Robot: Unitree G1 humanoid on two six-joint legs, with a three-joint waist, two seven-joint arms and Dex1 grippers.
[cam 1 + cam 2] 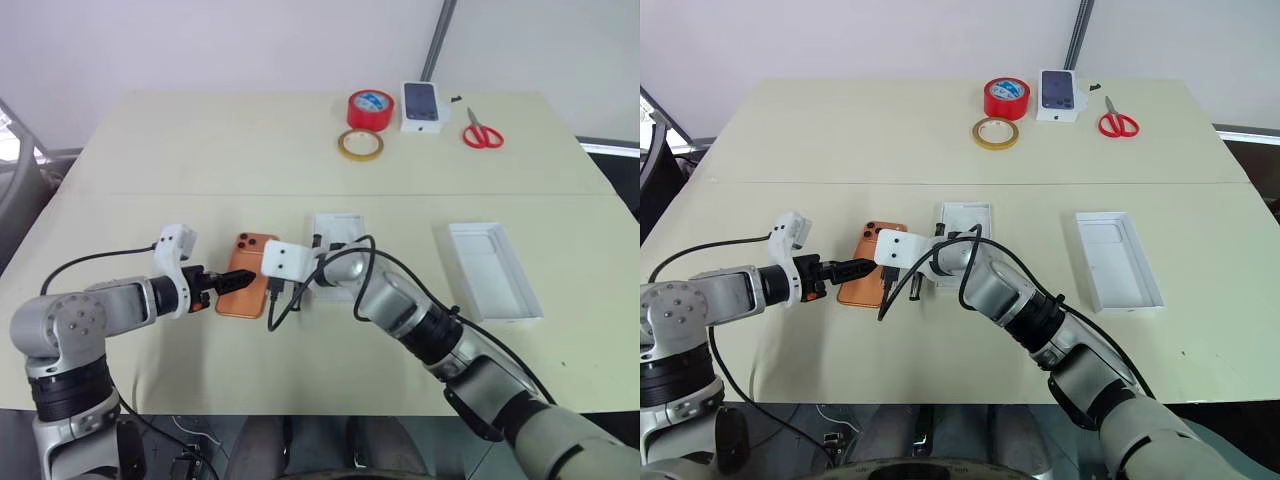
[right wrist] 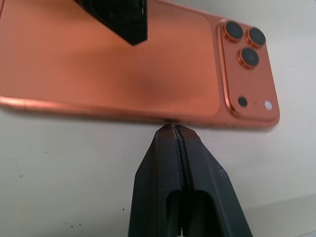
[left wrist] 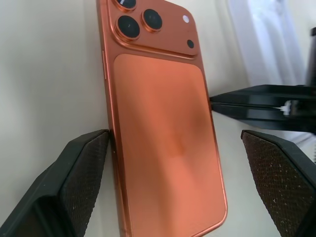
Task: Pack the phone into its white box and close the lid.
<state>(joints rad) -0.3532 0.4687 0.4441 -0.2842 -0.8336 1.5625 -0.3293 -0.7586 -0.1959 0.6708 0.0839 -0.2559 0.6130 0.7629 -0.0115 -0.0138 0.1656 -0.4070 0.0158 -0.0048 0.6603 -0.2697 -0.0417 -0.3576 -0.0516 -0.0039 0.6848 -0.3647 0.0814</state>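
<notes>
Fingertips pressed flat together mark the right gripper (image 2: 175,129), and its wrist view shows that joined tip touching the long edge of the phone (image 2: 113,64), which lies camera side up on the table (image 1: 180,140). The left wrist view shows the left gripper (image 3: 190,163) spread wide, one finger (image 3: 81,170) against the phone's opposite long edge, the other standing clear over the table past the right gripper's tip. From the head views, both forearms reach in low from either side and meet at the phone. The white box (image 1: 338,232) sits just beyond the right gripper, and the lid (image 1: 492,270) well off to its right.
</notes>
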